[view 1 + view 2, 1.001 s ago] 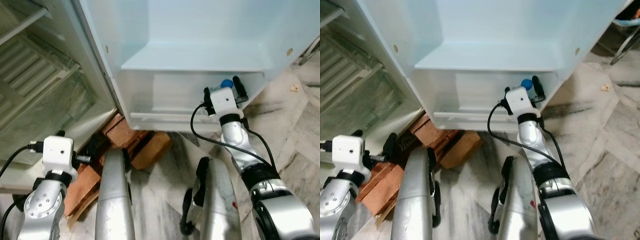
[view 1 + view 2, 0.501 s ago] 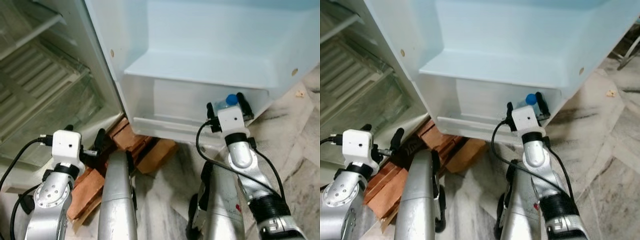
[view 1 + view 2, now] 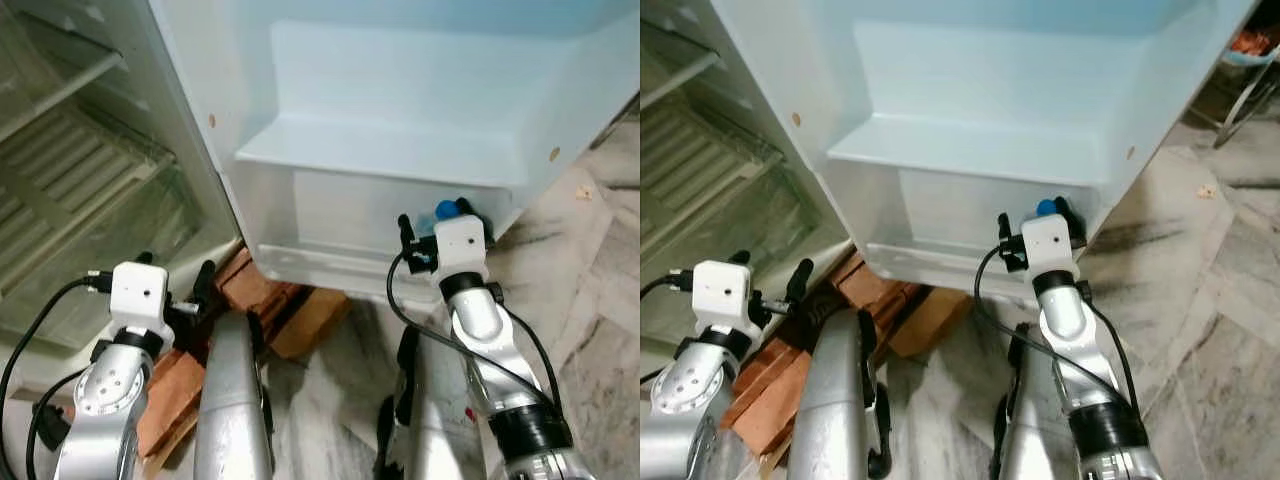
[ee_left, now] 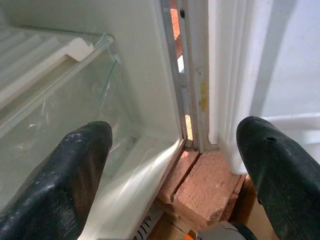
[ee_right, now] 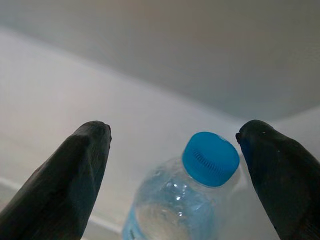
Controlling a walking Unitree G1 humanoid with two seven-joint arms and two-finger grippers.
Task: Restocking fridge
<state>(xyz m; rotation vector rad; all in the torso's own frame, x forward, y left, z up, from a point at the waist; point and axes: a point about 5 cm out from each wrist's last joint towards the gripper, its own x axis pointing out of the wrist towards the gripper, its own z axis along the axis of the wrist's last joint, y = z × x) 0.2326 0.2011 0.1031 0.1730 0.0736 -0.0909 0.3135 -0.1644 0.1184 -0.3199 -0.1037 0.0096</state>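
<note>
Our legs: the two silver thighs (image 3: 232, 400) sit at the bottom of the head views, over a marble floor (image 3: 600, 300) with grey veins.
Left gripper (image 3: 176, 280): low on our left, by the fridge's bottom corner, fingers spread wide with nothing between them. The head views give us its white camera block and the black fingertips poking past it.
Left wrist view: this one adds detail the head views don't give us, namely a clear glass crisper drawer (image 4: 65, 125) inside the fridge, the door's hinge-side edge, and a slit of orange light between them.
Bricks (image 3: 290, 300): reddish blocks stacked under the fridge's front corner, just beyond the left gripper. The wrist view has them right below the cabinet edge.
Right gripper (image 3: 436, 222): raised at the door's lowest shelf, fingers apart on either side of the bottle and not squeezing it.
Water bottle (image 5: 175, 210): standing in the bottom door shelf (image 3: 330, 215), at its right-hand end. From the head we catch little more than the blue cap (image 3: 447, 209); the right wrist view gives the clear body too, with gaps on both sides to the fingers.
Fridge door (image 3: 420, 90): swung open, pale blue-white inside, with a ledge above the shelf.
Fridge cabinet (image 3: 70, 170): on our left, ribbed shelves behind glass.
</note>
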